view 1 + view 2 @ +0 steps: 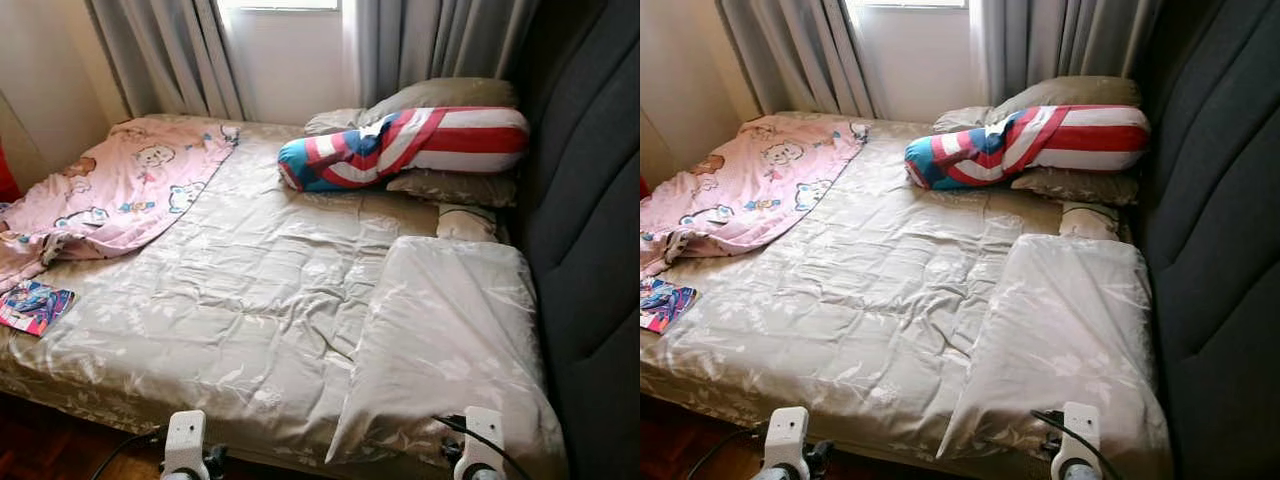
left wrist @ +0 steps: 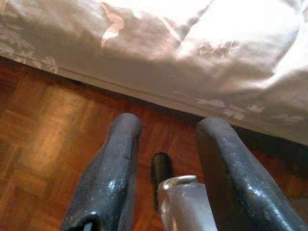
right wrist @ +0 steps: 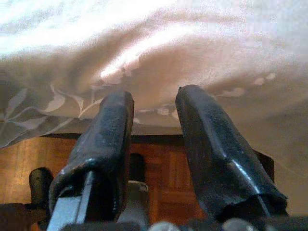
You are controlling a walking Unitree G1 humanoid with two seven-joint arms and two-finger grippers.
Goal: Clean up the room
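Both arms low at the side of the bed, wrists poking into the bottom edge of the head views. Left gripper (image 2: 166, 130) over parquet floor (image 2: 43, 120), fingers apart, nothing between them, tips just short of the hanging bed edge. Right gripper (image 3: 154, 103) also has fingers apart, empty, tips close up against the overhanging beige floral bedspread (image 1: 250, 290); touching or not, can't tell.

Bed (image 1: 120, 400) covered by that bedspread, wrinkled across the middle. Near right corner: a large pillow (image 1: 450, 340) in matching beige fabric, lying flat beside the dark grey padded headboard (image 1: 590, 250). Near left edge: a small colourful book or magazine (image 1: 33, 305), flat on the spread. Beyond it, a pink cartoon-print blanket (image 1: 120, 190), crumpled, running along the left side up to the far corner.

Farther right: red, white and blue bolster (image 1: 400, 148) lying across a stack of two beige pillows (image 1: 445, 95), one above and one under it. A small cushion (image 1: 465, 222) sits between the stack and the large pillow.

Back wall: grey curtains (image 1: 170, 55) either side of a bright window (image 1: 285, 5).
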